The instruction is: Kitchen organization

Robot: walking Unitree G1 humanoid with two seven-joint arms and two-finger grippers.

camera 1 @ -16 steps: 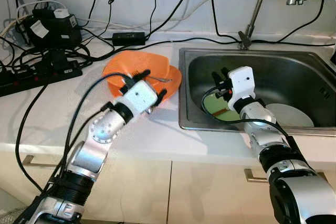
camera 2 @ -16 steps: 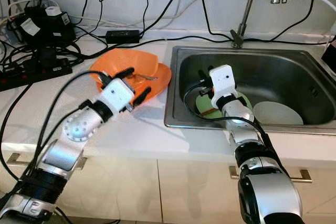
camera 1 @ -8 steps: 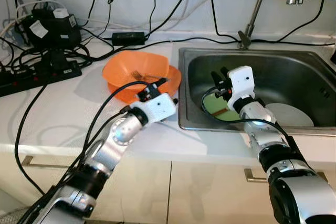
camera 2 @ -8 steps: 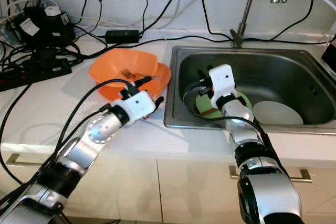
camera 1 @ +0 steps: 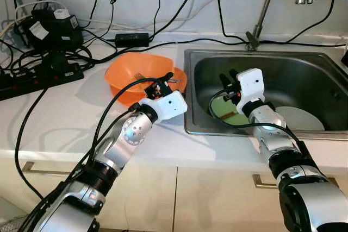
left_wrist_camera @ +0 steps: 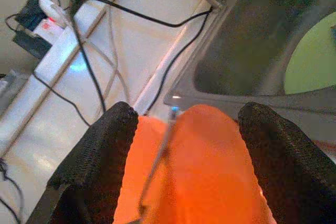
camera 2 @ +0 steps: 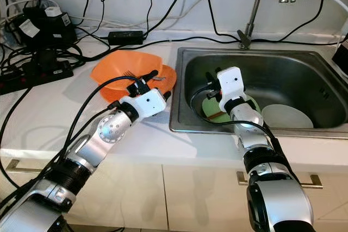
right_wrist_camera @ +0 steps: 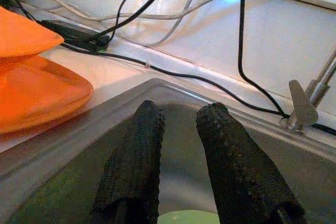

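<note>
Orange plastic is what matters here: in the left eye view an orange bowl (camera 1: 142, 74) sits on the white table (camera 1: 60, 118) close beside the sink (camera 1: 272, 63), with a fork (camera 1: 168, 81) lying across its near rim. The left gripper (camera 1: 163, 82) is right at that rim, jaws spread apart. If the jaws close off-centre, the bowl could tip and slide toward the sink edge, or the fork could flip out.

In the right eye view the right gripper (camera 2: 212, 88) hangs inside the sink over a green plate (camera 2: 211, 110), a white plate (camera 2: 287, 117) lying beside it (both flat on the steel bottom). A careless drop could knock one plate against the other.

From the left wrist view, the two fingers (left_wrist_camera: 94, 161) straddle the orange bowl, the fork between them; the jaws are parted and hold nothing.

From the right wrist view, the fingers (right_wrist_camera: 131, 156) stand a narrow gap apart, nothing between them. Loose black cables (right_wrist_camera: 173, 72) trail along the table edge and could snag an arm.
</note>
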